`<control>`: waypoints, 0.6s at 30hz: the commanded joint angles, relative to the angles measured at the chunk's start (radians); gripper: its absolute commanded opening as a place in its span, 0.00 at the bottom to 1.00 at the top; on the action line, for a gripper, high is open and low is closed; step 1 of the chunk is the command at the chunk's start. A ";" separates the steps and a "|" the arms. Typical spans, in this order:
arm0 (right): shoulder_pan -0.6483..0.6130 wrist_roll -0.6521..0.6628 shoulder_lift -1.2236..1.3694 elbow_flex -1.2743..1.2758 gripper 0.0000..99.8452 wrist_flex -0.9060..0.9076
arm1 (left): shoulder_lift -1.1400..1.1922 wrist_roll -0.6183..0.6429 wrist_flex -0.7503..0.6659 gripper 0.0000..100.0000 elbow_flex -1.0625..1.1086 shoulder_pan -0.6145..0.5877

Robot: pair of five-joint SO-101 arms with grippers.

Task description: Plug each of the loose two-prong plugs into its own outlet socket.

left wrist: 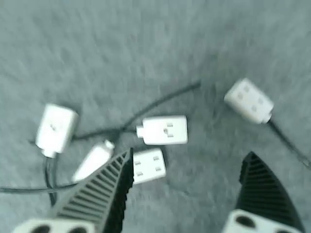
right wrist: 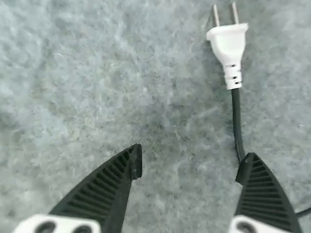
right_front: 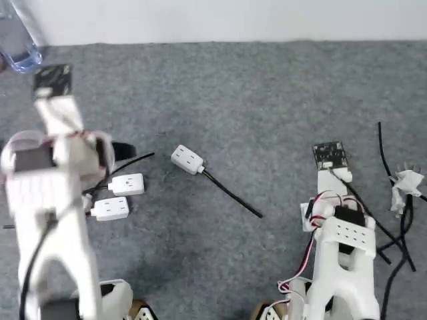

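Left wrist view: left gripper released, empty, hovering above outlet socket cluster, likely to steady one | right wrist view: right gripper released, empty; two-prong plug lies loose on carpet near it, probably lined up for pickup.
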 commanded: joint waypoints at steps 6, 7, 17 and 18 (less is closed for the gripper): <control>0.022 0.003 0.010 0.002 0.30 -0.048 | 0.489 0.196 0.054 0.34 -0.283 0.163; 0.022 0.003 0.010 0.003 0.30 -0.058 | 0.485 0.218 0.034 0.34 -0.286 0.195; 0.022 0.006 0.010 0.031 0.30 -0.122 | 0.499 0.252 -0.158 0.34 -0.283 0.428; 0.022 0.006 0.010 0.031 0.30 -0.122 | 0.519 0.252 -0.178 0.34 -0.283 0.434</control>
